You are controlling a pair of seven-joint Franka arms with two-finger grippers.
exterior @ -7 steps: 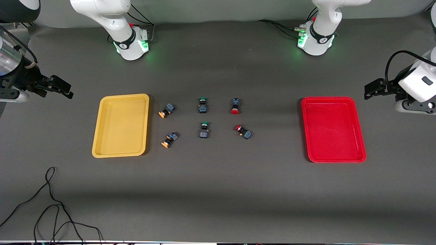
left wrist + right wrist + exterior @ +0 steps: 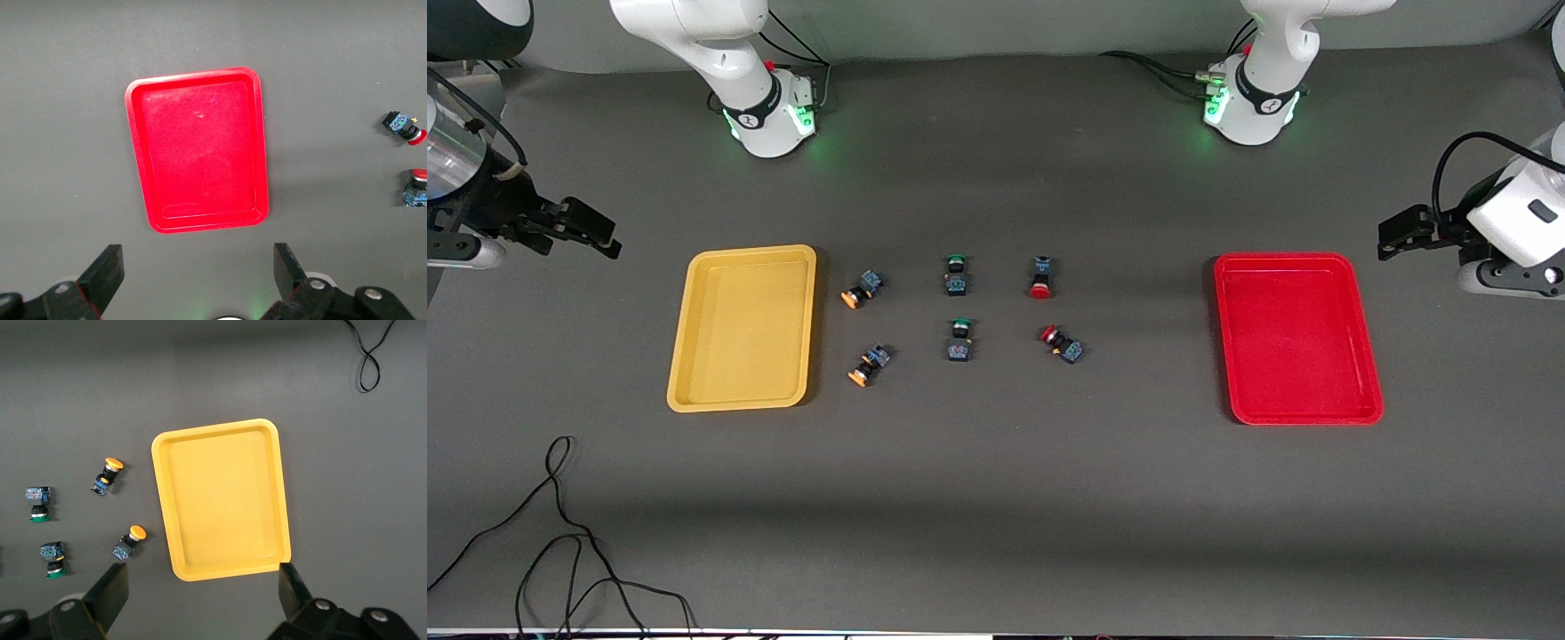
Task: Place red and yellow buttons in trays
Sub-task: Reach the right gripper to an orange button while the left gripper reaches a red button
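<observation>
Red- and orange-capped push-button switches (image 2: 1040,277) lie untouched mid-frame; right claw (image 2: 591,233) nudged inward, left claw (image 2: 1398,233) waits, both gaping, empty.

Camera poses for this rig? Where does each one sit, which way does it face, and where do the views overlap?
Front view: high, across the table, facing both arm bases; shows the left gripper and right gripper out past the trays.
Left wrist view: on the left wrist, looking down on the red tray and two red buttons; its open fingers show.
Right wrist view: looking down on the yellow tray, yellow buttons and green buttons; open fingers show.
Shared: the front view covers both; the wrist views share nothing.
</observation>
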